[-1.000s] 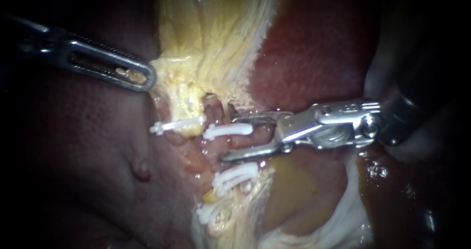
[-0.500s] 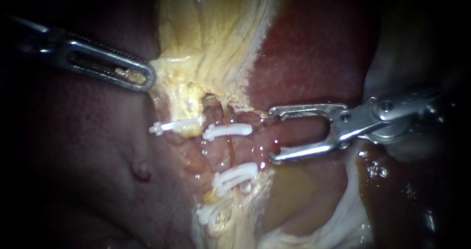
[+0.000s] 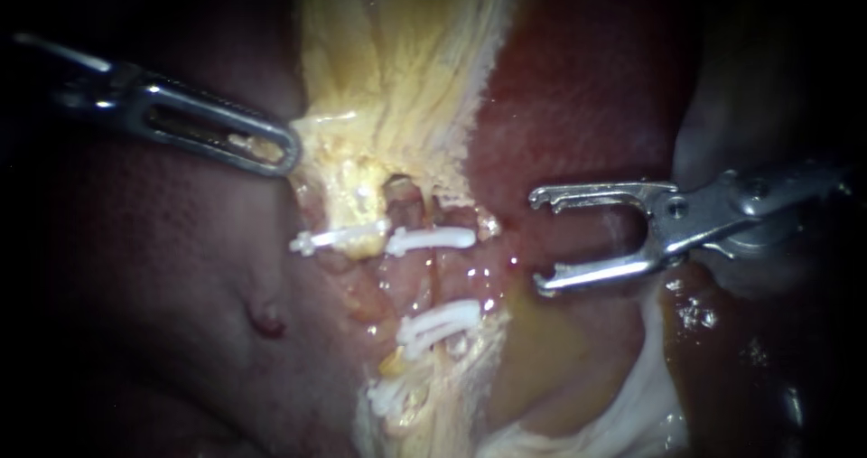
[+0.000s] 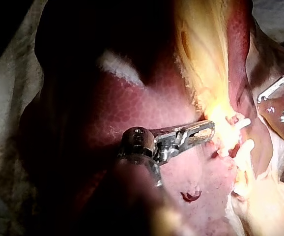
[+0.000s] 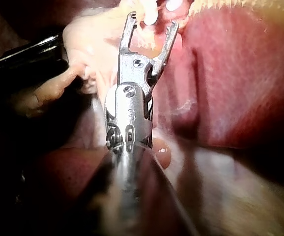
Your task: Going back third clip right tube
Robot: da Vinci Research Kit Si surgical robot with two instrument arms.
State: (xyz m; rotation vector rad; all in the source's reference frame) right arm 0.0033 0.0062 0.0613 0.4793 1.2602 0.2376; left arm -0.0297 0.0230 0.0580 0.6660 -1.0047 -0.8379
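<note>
The right tube [image 3: 424, 273], a thin pinkish cord running from twelve to six o'clock through the middle of the endoscope view, wore a white plastic clip [image 3: 433, 238] near the centre and a doubled white clip pair [image 3: 440, 321] toward six. Around it lay the broad dark-red liver [image 3: 587, 88] at two o'clock and a sheet of yellow stringy tissue [image 3: 397, 60] at twelve.

The bright steel right instrument [image 3: 537, 241] stood at three o'clock, its jaws spread wide and empty, just beside the tube and touching no clip. To back out cleanly, I reckoned it should draw straight toward three, jaws clear of the wet liver beneath.

The slotted left instrument [image 3: 280, 148], from ten o'clock, pinched the yellow stringy tissue's edge. A lone white clip [image 3: 341, 238] sat just left of centre, off the way out.
</note>
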